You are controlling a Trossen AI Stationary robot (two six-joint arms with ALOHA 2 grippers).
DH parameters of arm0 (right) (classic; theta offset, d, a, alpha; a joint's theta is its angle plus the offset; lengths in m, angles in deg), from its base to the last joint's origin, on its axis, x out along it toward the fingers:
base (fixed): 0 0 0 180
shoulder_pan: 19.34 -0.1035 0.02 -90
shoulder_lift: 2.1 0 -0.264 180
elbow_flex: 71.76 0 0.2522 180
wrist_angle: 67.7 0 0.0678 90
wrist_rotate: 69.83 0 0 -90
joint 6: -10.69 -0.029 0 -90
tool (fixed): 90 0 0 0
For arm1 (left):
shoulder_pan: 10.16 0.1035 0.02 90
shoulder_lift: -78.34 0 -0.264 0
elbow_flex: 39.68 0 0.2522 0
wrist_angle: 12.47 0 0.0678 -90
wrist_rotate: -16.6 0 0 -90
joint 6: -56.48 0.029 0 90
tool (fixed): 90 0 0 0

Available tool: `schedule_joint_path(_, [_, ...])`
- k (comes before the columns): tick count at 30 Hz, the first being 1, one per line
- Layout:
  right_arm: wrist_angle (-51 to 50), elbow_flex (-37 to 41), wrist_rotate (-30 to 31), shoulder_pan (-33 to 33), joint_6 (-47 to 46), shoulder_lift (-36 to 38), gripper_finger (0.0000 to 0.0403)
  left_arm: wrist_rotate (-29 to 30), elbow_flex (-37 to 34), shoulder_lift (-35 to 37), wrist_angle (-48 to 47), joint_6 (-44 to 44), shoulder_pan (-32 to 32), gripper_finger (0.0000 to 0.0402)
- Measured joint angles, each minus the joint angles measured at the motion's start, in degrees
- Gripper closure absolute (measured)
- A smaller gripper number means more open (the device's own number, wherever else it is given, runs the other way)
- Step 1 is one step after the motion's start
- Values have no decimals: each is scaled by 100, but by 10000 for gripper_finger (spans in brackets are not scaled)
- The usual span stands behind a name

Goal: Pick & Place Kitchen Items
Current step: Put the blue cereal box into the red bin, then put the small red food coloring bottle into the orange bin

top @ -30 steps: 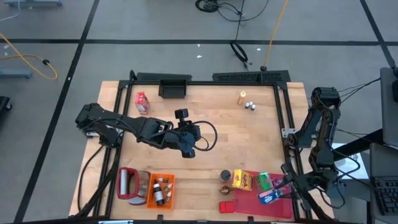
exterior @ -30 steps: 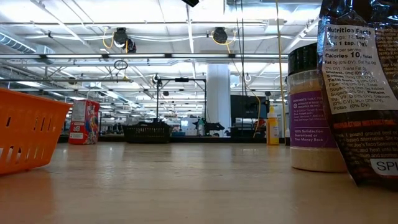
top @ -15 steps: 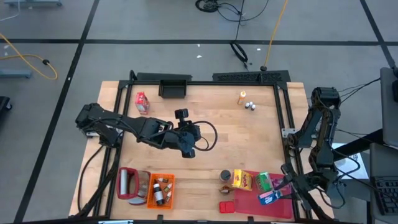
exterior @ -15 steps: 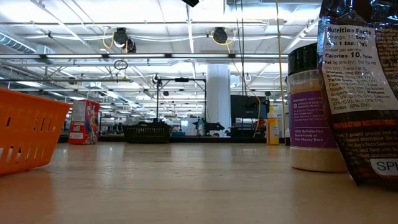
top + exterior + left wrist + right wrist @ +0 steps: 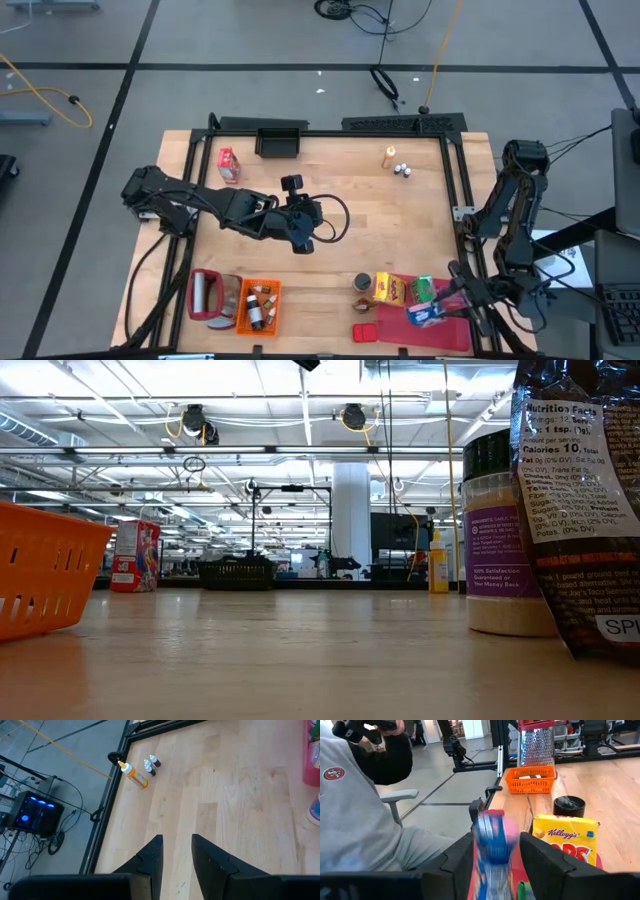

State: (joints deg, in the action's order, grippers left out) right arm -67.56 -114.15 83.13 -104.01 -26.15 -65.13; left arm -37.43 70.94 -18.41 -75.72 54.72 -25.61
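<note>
Orange crate (image 5: 258,305) near counter (image 5: 400,230) front edge, small bottles inside. Left gripper (image 5: 175,851) up over counter middle, well right of crate; fingers (image 5: 152,855) a bit apart, nothing between. Further right of crate: dark round tin (image 5: 363,282), then yellow box (image 5: 389,289), green box (image 5: 424,291). Right gripper (image 5: 496,851) farthest right of crate; blue box (image 5: 430,314) between its fingers (image 5: 460,857), can't tell if gripped tight.
</note>
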Motion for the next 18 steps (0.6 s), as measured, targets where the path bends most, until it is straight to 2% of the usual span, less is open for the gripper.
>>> schedule_joint_path(6, [25, 2, 0, 48, 70, 0, 223, 0, 0, 0, 0, 0, 0, 298])
schedule_joint_path(9, [492, 4, 107, 48, 694, 0, 221, 0, 0, 0, 0, 0, 0, 298])
schedule_joint_path(15, [2284, 4, 1292, 63, 3270, 179, 238, 1, 0, 0, -2, 15, 4, 298])
schedule_joint_path(18, [2780, 4, 2136, 314, 4053, 378, 249, 1, 0, 0, -2, 11, 4, 298])
